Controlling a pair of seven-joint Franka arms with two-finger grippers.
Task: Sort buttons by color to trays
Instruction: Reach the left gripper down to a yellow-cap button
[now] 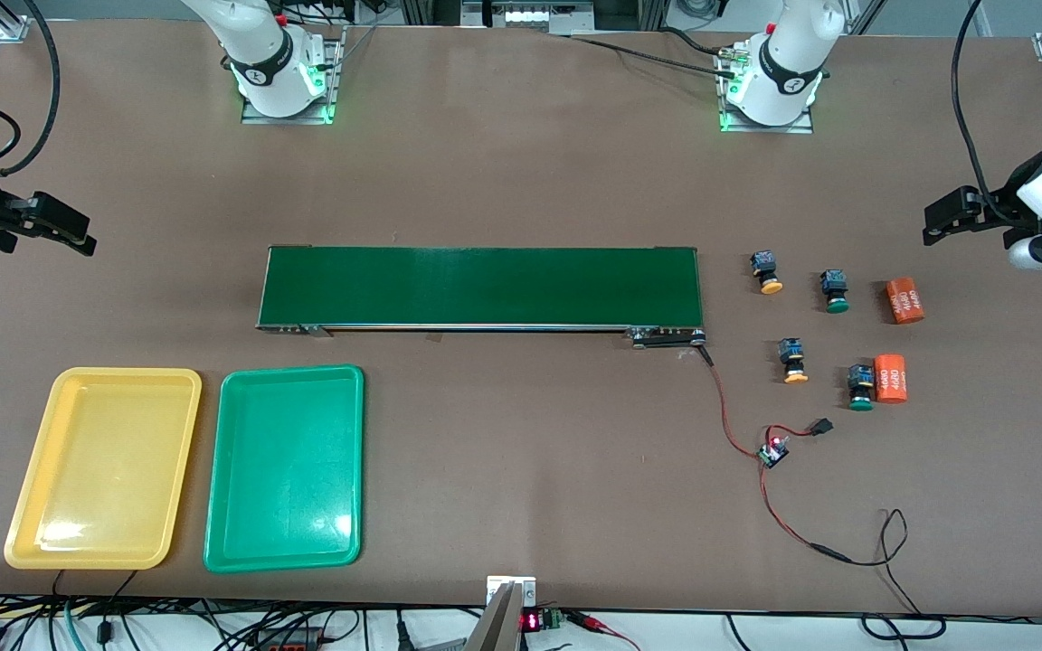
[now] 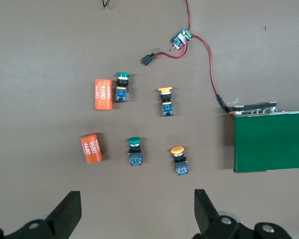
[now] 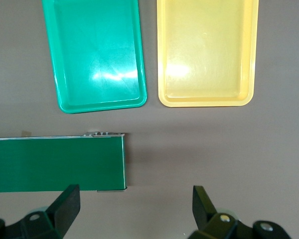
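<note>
Four buttons (image 1: 766, 273) (image 1: 835, 291) (image 1: 792, 360) (image 1: 860, 387), two orange-capped and two green-capped, lie at the left arm's end of the table beside two orange cylinders (image 1: 904, 300) (image 1: 890, 378). Both the yellow tray (image 1: 28, 488) and green tray (image 1: 349, 470) hold nothing. The left gripper (image 2: 138, 211) and right gripper (image 3: 136, 208), cut off at the frame edges, gape wide, holding nothing.

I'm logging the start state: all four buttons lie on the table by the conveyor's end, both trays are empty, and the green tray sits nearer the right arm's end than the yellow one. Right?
Not quite. The front view shows the yellow tray nearer the right arm's end, with the green tray beside it toward the middle. The rest holds.
</note>
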